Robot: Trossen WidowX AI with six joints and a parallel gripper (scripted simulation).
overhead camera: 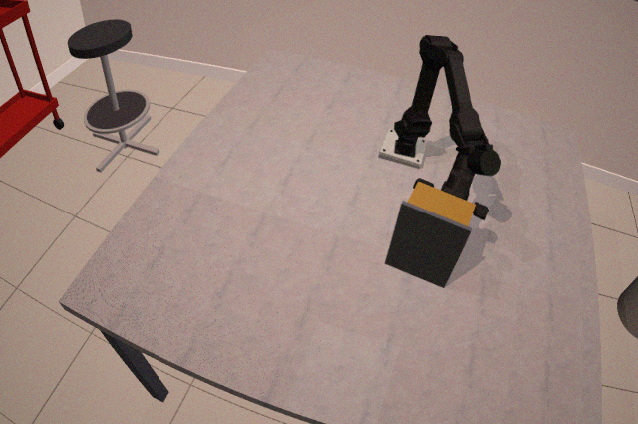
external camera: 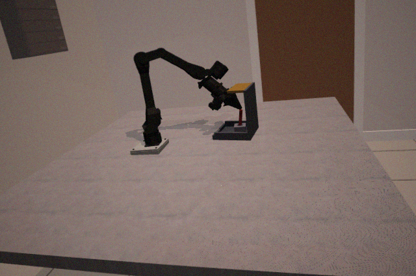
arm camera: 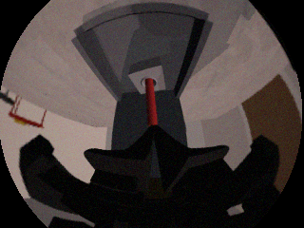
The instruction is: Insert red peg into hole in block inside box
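Observation:
The red peg (external camera: 240, 117) (arm camera: 151, 102) stands nearly upright, its lower end in the hole of the pale block (external camera: 239, 128) (arm camera: 158, 75) on the box floor. Much of its length shows above the block. My gripper (external camera: 240, 108) (arm camera: 154, 127) is shut, with the peg's top end between its fingers. It slants in through the open front below the orange roof (overhead camera: 442, 204) (external camera: 240, 87), its fingertips at the peg's top end. The dark box (overhead camera: 430, 244) (external camera: 251, 112) (arm camera: 130, 119) hides the peg and fingertips in the top view.
The roof lies close above the gripper body, and the tall back wall stands just beyond the peg. Low walls edge the box floor. The arm's white base plate (overhead camera: 412, 158) (external camera: 144, 150) sits on the table (overhead camera: 257, 279) (external camera: 201, 195), away from the box's open side.

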